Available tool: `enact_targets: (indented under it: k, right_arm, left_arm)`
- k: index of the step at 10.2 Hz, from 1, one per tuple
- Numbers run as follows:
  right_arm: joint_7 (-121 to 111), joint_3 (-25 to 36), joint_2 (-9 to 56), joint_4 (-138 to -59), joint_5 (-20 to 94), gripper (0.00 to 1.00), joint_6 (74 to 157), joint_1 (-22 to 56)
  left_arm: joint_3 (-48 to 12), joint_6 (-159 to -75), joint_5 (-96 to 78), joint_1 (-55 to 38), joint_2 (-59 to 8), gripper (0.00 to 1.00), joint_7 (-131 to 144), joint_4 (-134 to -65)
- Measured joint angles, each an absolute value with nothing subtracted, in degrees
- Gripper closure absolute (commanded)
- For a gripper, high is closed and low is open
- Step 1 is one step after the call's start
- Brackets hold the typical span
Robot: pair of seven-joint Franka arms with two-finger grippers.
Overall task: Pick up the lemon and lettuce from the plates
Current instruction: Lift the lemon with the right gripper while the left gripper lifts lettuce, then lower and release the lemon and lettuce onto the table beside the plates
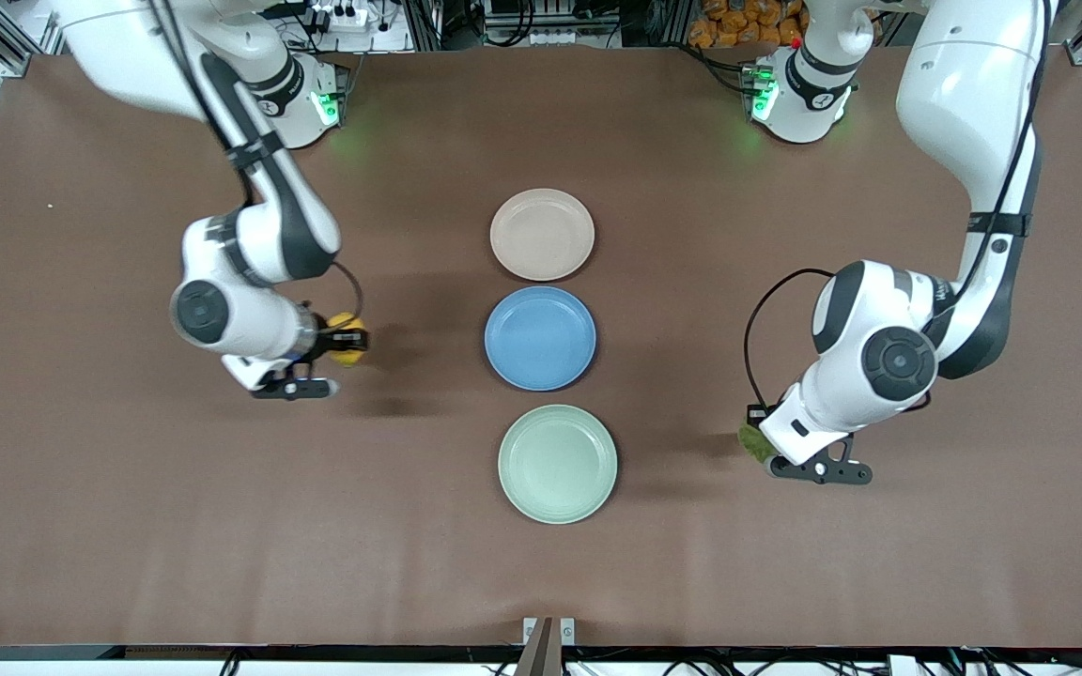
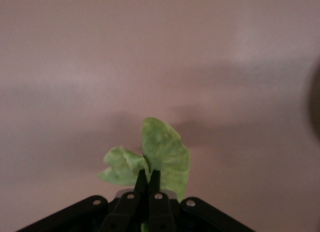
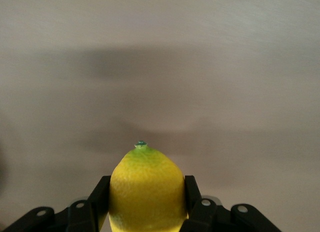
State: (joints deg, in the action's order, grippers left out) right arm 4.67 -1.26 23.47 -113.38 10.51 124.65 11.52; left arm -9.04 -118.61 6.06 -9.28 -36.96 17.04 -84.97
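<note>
My right gripper [image 1: 346, 340] is shut on the yellow lemon [image 1: 348, 339] and holds it over bare table toward the right arm's end, beside the blue plate. In the right wrist view the lemon [image 3: 146, 189] sits between both fingers. My left gripper [image 1: 755, 439] is shut on the green lettuce [image 1: 753, 441] over bare table toward the left arm's end, beside the mint green plate [image 1: 557, 463]. In the left wrist view the leaf [image 2: 161, 154] hangs from the closed fingertips. The beige-pink plate [image 1: 542, 234] and the mint green plate both lie bare.
A blue plate [image 1: 540, 337] lies between the two other plates in a line down the table's middle. The brown table [image 1: 128, 526] runs wide at both ends. Both arm bases stand along the table edge farthest from the front camera.
</note>
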Motion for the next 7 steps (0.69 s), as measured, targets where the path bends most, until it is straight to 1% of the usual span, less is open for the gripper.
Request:
enact_targets:
  k: [4, 7]
  right_arm:
    - [-2.2, -1.3, 25.3, -114.9, 10.5, 1.00, 125.6, 7.2]
    - [-6.0, -1.3, 26.4, -114.9, 10.4, 1.00, 126.2, 5.7]
  left_arm:
    - [-9.3, -118.5, 6.1, -9.6, -41.5, 1.00, 20.2, -85.6]
    - [-9.1, -118.6, 6.1, -8.7, -42.4, 1.00, 19.9, -85.5]
